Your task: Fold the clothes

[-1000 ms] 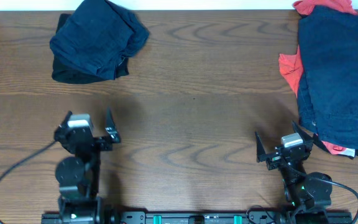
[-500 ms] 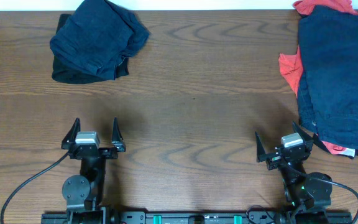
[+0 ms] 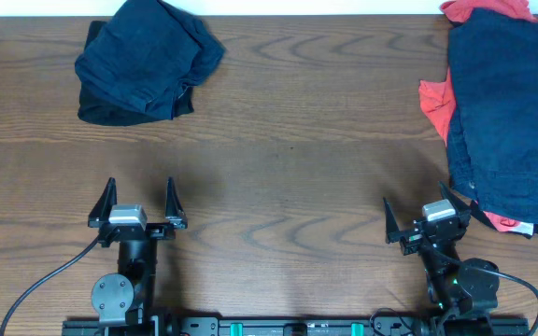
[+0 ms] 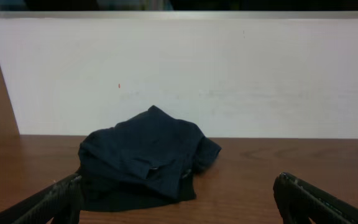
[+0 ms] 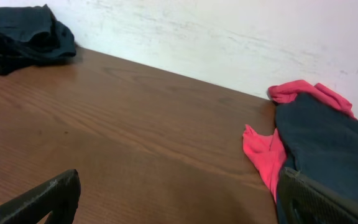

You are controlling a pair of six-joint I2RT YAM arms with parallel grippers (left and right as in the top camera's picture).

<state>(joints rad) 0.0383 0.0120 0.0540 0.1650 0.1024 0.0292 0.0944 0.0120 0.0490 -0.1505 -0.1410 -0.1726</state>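
Note:
A folded pile of dark navy shorts (image 3: pixel 146 58) lies at the table's far left, over a black piece; the left wrist view shows it straight ahead (image 4: pixel 145 158). A larger pile of navy shorts (image 3: pixel 507 121) on red-orange pieces (image 3: pixel 434 101) lies along the right edge; the right wrist view shows it at the right (image 5: pixel 328 146). My left gripper (image 3: pixel 138 201) is open and empty near the front edge, well short of the left pile. My right gripper (image 3: pixel 426 213) is open and empty, just left of the right pile's near end.
The wooden table (image 3: pixel 297 140) spreads between the two piles. A white wall (image 4: pixel 229 74) stands behind the table's far edge. Black cables run from both grippers back to the front edge.
My left arm has drawn back toward the front edge and turned to face straight ahead. The right arm and both piles have not moved.

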